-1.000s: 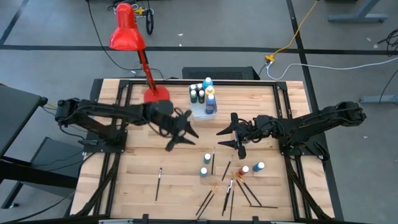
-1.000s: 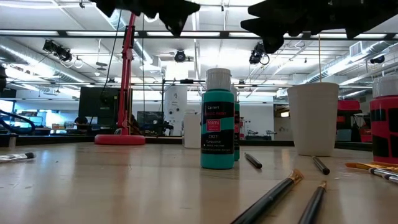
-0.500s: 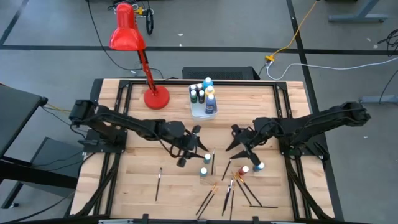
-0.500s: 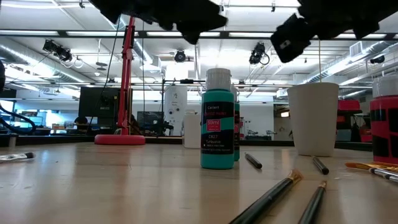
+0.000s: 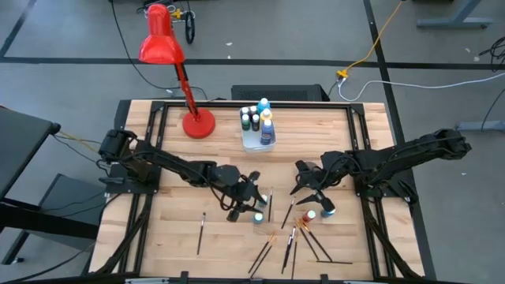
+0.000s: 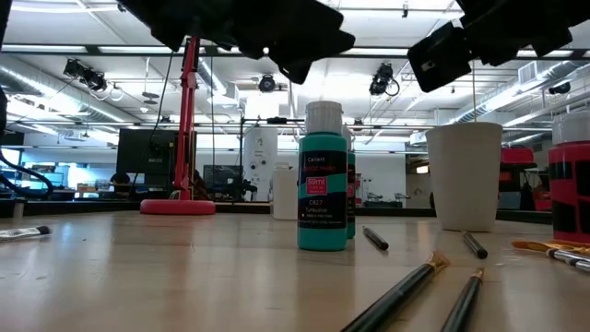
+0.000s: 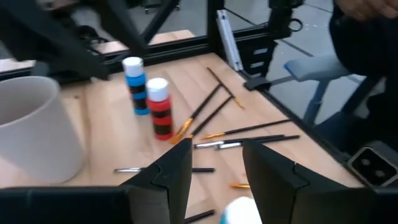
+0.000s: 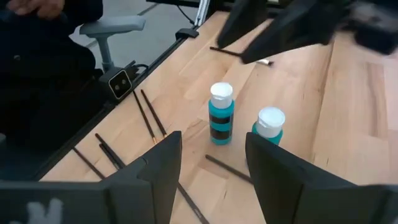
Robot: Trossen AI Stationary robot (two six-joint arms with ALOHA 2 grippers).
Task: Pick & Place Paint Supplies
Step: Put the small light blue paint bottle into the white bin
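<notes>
I've got both arms on the approach now, left gripper (image 5: pixel 254 199) spread over the teal bottle (image 5: pixel 258 216), right gripper (image 5: pixel 309 189) spread near the red bottle (image 5: pixel 311 214), so next I drop and pinch.

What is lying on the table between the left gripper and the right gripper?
In the high view, between the left gripper and the right gripper, two dark paintbrushes lie on the bare wooden table.

The small plastic teal paint bottle (image 6: pixel 324 189) has a white cap; the metal desk lamp (image 5: pixel 162 46) is red; the wooden tabletop (image 5: pixel 173 229) is light brown.
</notes>
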